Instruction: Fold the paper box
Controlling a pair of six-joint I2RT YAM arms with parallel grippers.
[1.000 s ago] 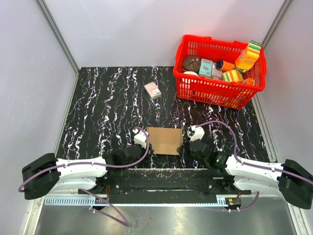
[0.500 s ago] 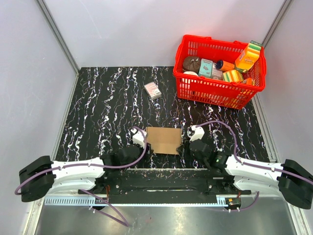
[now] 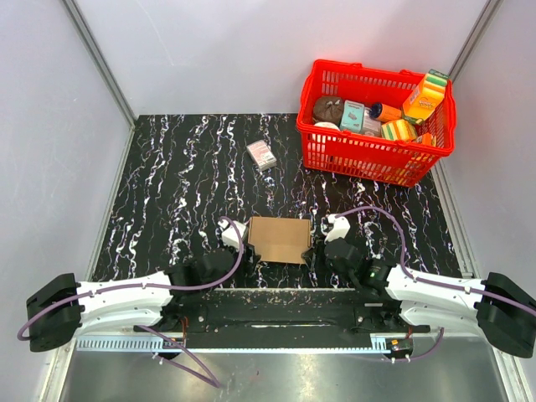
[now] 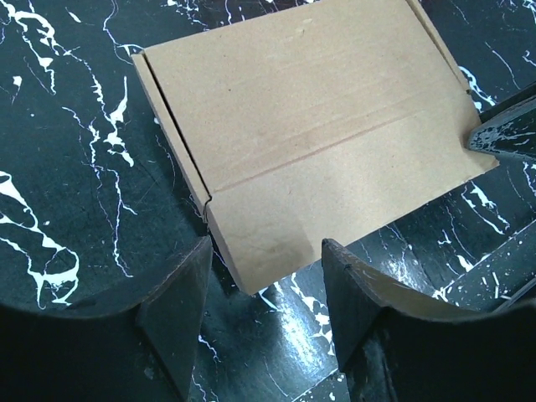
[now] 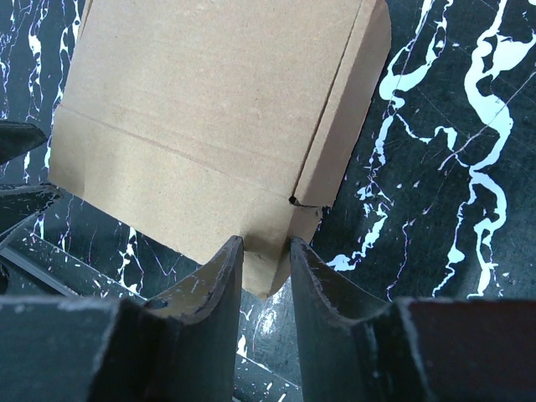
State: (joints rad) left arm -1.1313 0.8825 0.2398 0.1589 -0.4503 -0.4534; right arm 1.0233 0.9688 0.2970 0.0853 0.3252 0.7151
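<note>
The paper box (image 3: pixel 280 239) lies flat as a slim folded brown carton near the table's front edge, between both arms. In the left wrist view the paper box (image 4: pixel 318 142) shows a crease and a side flap. My left gripper (image 3: pixel 249 250) stands open just off the box's near-left corner; nothing is held between its jaws (image 4: pixel 266 245). My right gripper (image 3: pixel 315 249) is shut on the near-right corner of the box (image 5: pixel 201 126), the cardboard pinched between its two fingers (image 5: pixel 266 243).
A red basket (image 3: pixel 328 152) full of colourful packs stands at the back right. A small white-and-pink carton (image 3: pixel 261 154) lies behind the box, left of the basket. The table's front edge and the arms' base rail (image 3: pixel 276 311) run just below the box.
My left arm has drawn back to the left, away from the box's left edge, with its jaws a little wider. The right gripper and the box have stayed put.
</note>
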